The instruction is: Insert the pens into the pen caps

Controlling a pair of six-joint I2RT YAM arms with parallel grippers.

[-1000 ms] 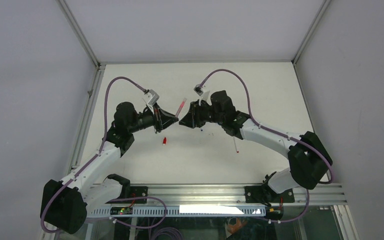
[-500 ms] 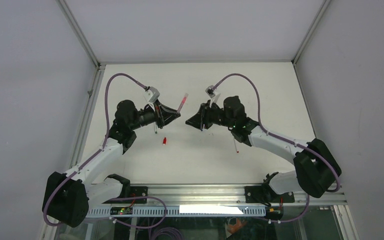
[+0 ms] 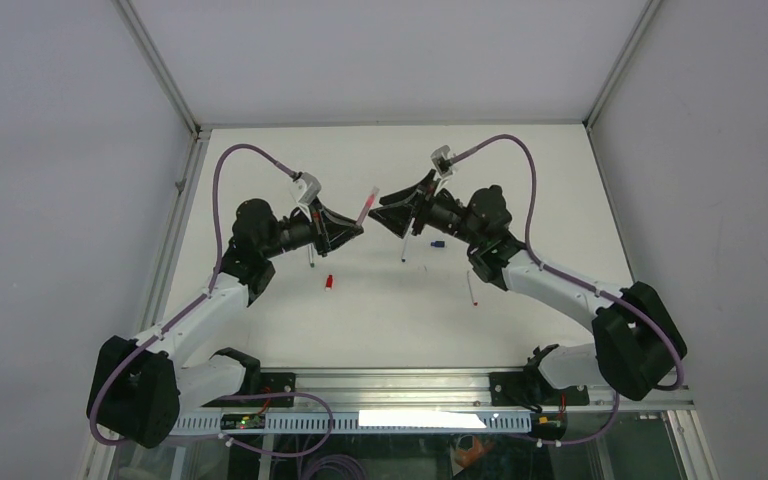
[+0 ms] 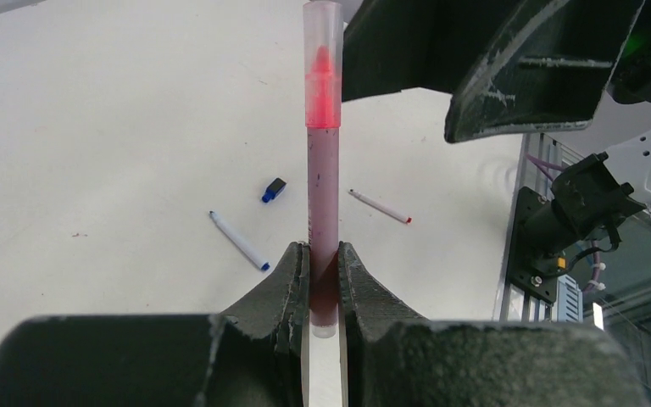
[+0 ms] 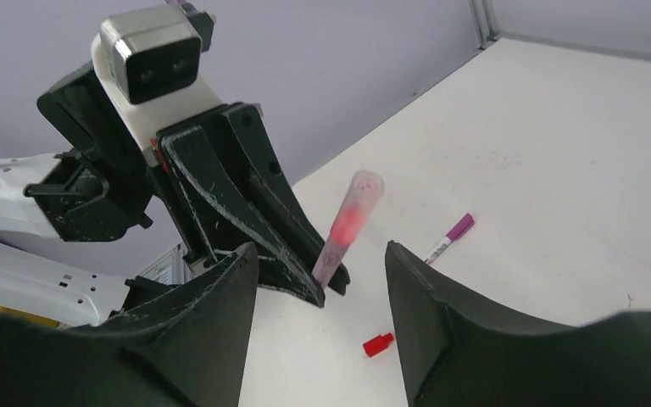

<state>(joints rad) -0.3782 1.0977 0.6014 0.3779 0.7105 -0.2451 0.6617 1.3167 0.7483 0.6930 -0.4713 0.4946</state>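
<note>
While the left gripper (image 3: 352, 230) clamps the pink pen (image 3: 365, 210) by its tail, the right gripper (image 3: 388, 215) hangs just beside the pen's far end, jaws spread and empty. From above, both arms reach in toward the middle of the table (image 3: 540, 180), elbows out and wrists almost nose to nose. The pen slants up and away from the left fingers, its capped end toward the right arm. On the table under the right wrist lie a blue pen (image 3: 405, 250) and a blue cap (image 3: 437, 243). A red pen (image 3: 472, 290) sits nearer the right arm's base. A red cap (image 3: 329, 282) and a magenta pen (image 3: 311, 258) lie on the left arm's side.

Through the left wrist camera, the pink pen (image 4: 323, 212) runs straight out along the fingers, pinched near its butt. A clear cap (image 4: 322, 59) is on its red tip and looks fully seated. Beyond it the blue pen (image 4: 239, 241), blue cap (image 4: 275, 190) and red pen (image 4: 379, 206) lie apart from each other.

Through the right wrist camera, the right gripper (image 5: 320, 253) frames the left gripper (image 5: 309, 275) and the tilted pink pen (image 5: 347, 225) between wide fingers (image 5: 220, 322). The magenta pen (image 5: 449, 239) and red cap (image 5: 378, 344) lie on the table below.

To my eye this pen is finished. The next pairing turns on the blue pen and blue cap, which lie closest to the open right gripper, the pen's axis roughly across its reach.
</note>
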